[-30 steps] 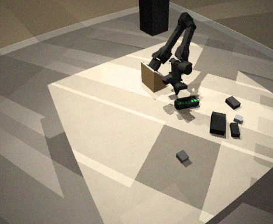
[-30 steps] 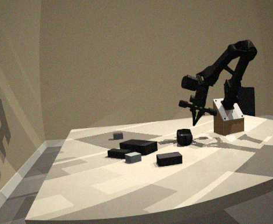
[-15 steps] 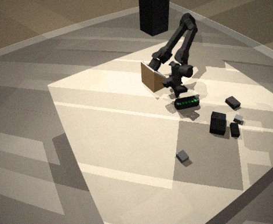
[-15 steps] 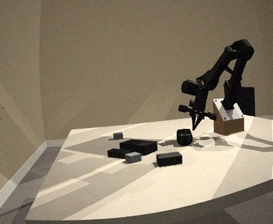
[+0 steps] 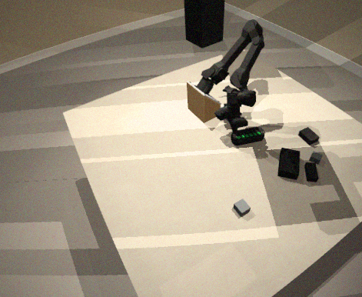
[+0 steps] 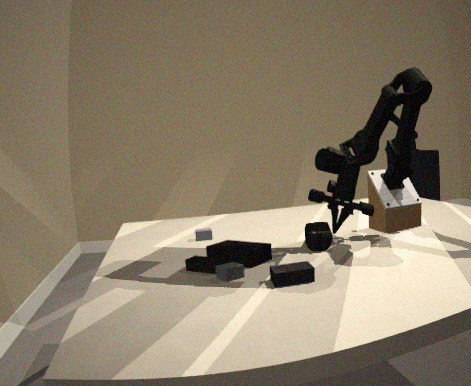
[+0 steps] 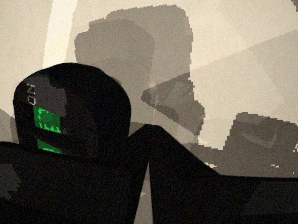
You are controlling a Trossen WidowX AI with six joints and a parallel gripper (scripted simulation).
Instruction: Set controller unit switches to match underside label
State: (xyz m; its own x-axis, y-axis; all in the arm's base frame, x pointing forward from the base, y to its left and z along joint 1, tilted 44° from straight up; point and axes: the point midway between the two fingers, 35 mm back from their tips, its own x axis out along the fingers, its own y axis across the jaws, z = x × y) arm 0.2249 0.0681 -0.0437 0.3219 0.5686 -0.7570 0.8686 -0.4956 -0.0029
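Note:
The dark controller unit (image 5: 248, 136) (image 6: 318, 236) (image 7: 107, 110) sits on the bench with its switch side up. A row of green switch ends shows along its top in the top view. The wrist view shows one end of it, with the "ON" print and two green ends; my fingers hide the rest. Which ends are pressed down is too small to tell. The label underneath is hidden. My gripper (image 5: 234, 129) (image 6: 335, 230) (image 7: 151, 132) is shut and empty. It points down at the unit's side nearer the arm's base, its tips close to the unit; contact cannot be told.
A large black box (image 5: 289, 163) (image 6: 238, 253), a small black block (image 5: 311, 171) (image 6: 198, 264) and a grey block (image 5: 316, 157) (image 6: 230, 271) stand close together. Another black block (image 5: 309, 135) (image 6: 292, 274) lies near them. A light grey block (image 5: 241, 207) (image 6: 203, 234) lies apart. The wooden arm base (image 5: 200, 104) (image 6: 403, 217) is close by.

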